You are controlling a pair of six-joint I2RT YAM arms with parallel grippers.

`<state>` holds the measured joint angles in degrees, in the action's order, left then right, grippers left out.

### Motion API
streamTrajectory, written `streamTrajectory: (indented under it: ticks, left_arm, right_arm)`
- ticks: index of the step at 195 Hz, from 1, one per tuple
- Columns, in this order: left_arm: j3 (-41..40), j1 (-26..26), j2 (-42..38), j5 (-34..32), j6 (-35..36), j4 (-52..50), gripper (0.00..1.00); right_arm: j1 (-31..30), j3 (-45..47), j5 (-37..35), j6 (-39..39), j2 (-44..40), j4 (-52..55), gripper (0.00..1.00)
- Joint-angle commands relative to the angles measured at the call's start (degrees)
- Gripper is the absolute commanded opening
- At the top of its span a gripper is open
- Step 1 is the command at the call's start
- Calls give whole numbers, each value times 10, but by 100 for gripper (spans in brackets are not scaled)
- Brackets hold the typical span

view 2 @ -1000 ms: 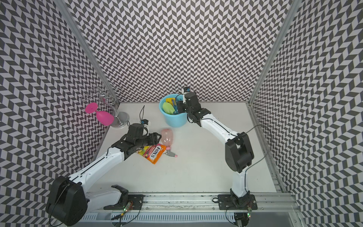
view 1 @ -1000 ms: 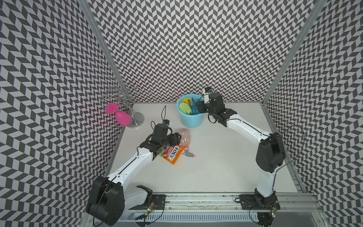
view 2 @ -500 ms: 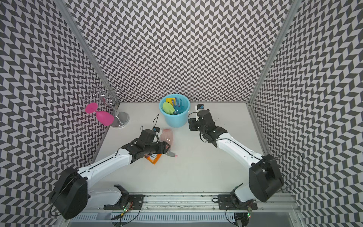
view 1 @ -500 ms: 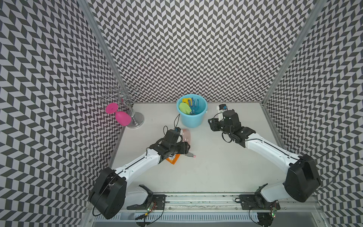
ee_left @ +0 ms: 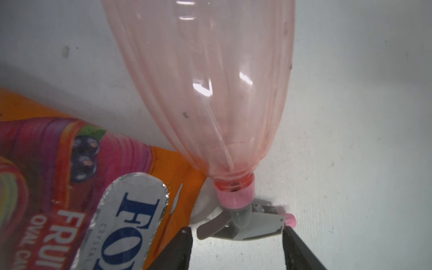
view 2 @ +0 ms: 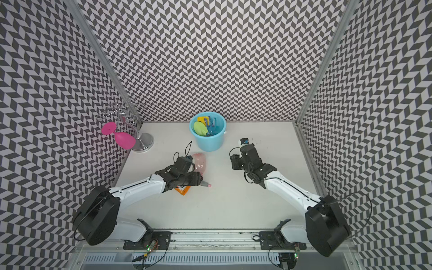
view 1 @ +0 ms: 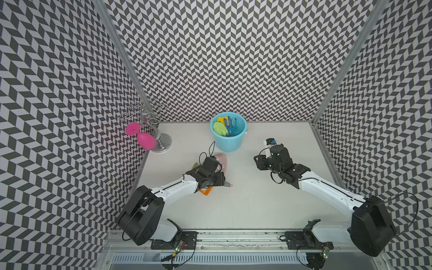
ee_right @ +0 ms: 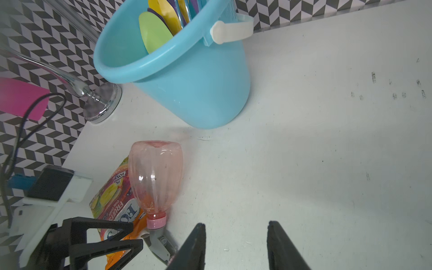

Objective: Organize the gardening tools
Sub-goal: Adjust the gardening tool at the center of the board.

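The bottle (ee_left: 205, 93) lay on its side on the table (view 1: 245, 198), base toward the bucket (view 1: 228, 142), grey nozzle (ee_left: 245, 224) between the open jaws of my left gripper (ee_left: 236, 236), not yet clamped (my right gripper (ee_right: 236, 233), open and empty, hung farther off).

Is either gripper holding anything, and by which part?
Nothing is held. The left gripper stands open astride the grey nozzle of the spray bottle; the right gripper is open and empty.
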<state>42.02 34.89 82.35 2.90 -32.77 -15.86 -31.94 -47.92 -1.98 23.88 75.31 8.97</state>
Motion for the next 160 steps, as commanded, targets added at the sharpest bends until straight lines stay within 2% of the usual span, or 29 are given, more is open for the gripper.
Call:
streamTrajectory:
  ticks: [1,78,160]
  left_arm:
    - [21,4,18,-13,-5,24,60]
    - [48,6,71,-24,0,36,52]
    - [61,7,105,-33,10,38,49]
  right_arm:
    - [2,8,-12,7,-17,-12,45]
    - [5,12,-8,7,-7,-16,45]
    - [5,19,-3,12,-5,-21,44]
